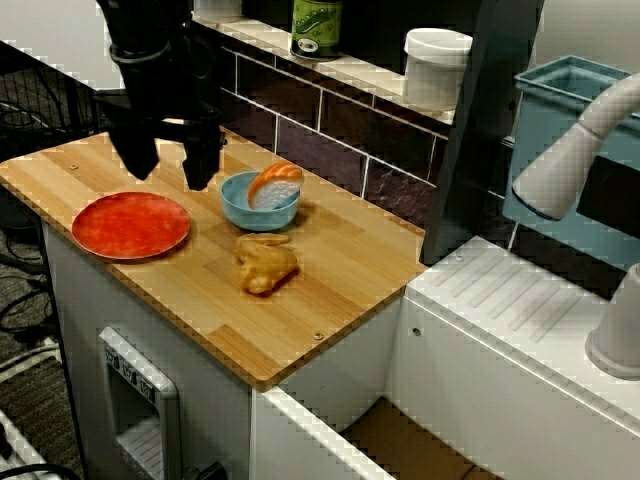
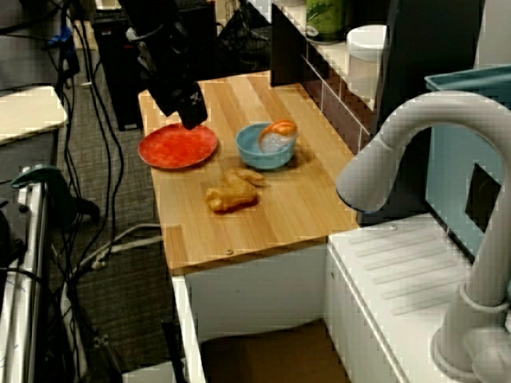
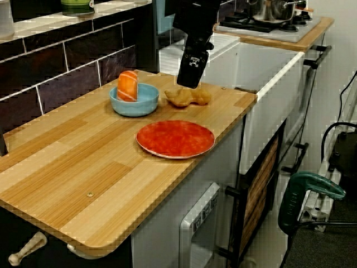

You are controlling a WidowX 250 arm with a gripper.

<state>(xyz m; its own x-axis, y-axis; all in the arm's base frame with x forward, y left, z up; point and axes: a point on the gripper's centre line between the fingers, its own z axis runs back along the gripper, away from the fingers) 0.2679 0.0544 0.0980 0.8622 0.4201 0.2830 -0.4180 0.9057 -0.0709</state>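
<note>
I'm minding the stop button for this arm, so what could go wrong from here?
1. The open black gripper hangs above the round red plate, one finger near the light blue bowl; coming down, it might clip the bowl's rim.
2. The orange-and-white sushi piece leans out over that rim, so a bump may spill it.
3. The plate lies near the edge of the wooden counter; a push might slide it off.

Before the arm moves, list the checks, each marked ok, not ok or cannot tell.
The end effector open, nothing between its fingers: ok.
It hangs clear of the plate and bowl: ok.
The sushi rests inside the bowl: ok.
The chicken piece lies on the counter, apart from the bowl: ok.
The plate sits wholly on the counter: ok.
Height of the fingers above the counter: cannot tell.
</note>
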